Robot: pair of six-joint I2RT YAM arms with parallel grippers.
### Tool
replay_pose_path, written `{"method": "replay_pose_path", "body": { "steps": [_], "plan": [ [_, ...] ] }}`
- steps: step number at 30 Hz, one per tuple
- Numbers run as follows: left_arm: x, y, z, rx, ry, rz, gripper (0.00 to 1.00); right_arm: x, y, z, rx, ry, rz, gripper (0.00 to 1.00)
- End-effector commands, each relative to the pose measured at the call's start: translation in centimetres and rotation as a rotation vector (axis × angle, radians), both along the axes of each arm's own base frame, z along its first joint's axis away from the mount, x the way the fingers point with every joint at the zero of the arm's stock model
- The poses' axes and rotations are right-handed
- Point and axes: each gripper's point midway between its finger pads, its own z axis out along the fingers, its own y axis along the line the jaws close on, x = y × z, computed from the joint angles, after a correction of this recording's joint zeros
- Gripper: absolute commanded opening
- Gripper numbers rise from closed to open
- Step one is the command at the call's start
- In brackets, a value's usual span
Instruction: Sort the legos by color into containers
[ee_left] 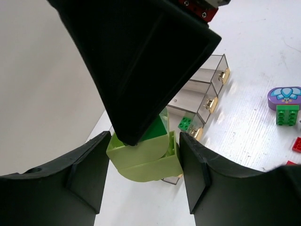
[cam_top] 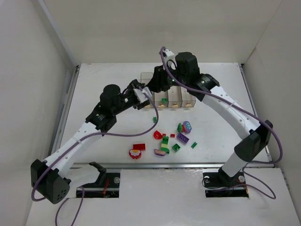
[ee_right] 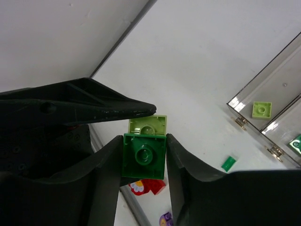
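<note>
Legos of two colours, a yellow-green rounded plastic piece (ee_left: 141, 157) and a dark green square plastic brick (ee_right: 144, 155) pressed onto it, hung joined in the air between both grippers. The left gripper (ee_left: 145, 162) had its jaws pinched on the flanks of the yellow-green piece. The right gripper (ee_right: 143, 162) had its jaws closed on two opposite sides of the green brick. The row of four clear plastic bins (cam_top: 177, 96) stood just beyond and below the two sets of jaws. One bin held a small green brick (ee_left: 187, 124) and another a yellow-green plate (ee_right: 261, 109). The remaining loose bricks (cam_top: 183, 138) lay on the white table (cam_top: 221, 75), well behind the jaws, toward the arm bases.

The step in hand appeared to be pulling the pair apart. If the studs let go suddenly, either piece could slip from its narrow hold and drop beside the bins or into a bin of the wrong colour. The fingers of the two grippers sat very close together, so a twisting pull could also knock them against each other.
</note>
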Motion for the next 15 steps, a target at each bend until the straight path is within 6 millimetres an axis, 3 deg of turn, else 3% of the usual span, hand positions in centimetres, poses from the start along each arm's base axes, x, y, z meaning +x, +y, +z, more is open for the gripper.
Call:
{"method": "replay_pose_path", "body": {
  "steps": [1,5,6,8,10,11,15],
  "plan": [
    [-0.6,-0.1,4.4,-0.089,-0.086,-0.005,0.0,-0.4,1.0,1.8,0.063,-0.06,0.047,0.43],
    [-0.3,0.3,3.4,-0.07,-0.062,0.027,0.0,-0.6,1.2,1.8,0.074,-0.063,0.064,0.19],
    [-0.1,0.6,3.1,-0.063,-0.054,0.045,0.0,-0.6,1.2,1.8,0.074,-0.063,0.064,0.09],
    [0.0,1.0,1.6,-0.037,-0.005,0.07,0.0,-0.2,1.1,1.4,0.061,-0.061,0.04,0.0],
    [0.2,1.8,-0.3,-0.003,0.048,0.117,0.0,0.7,0.5,1.0,0.043,-0.06,-0.025,0.0],
    [0.0,2.3,-2.5,0.038,0.098,0.137,0.0,1.1,0.3,1.0,0.036,-0.065,-0.049,0.0],
    [-0.8,3.8,-7.8,0.09,0.264,0.196,0.0,3.3,-0.3,-0.3,0.005,-0.038,-0.177,0.0]
  ]
}}
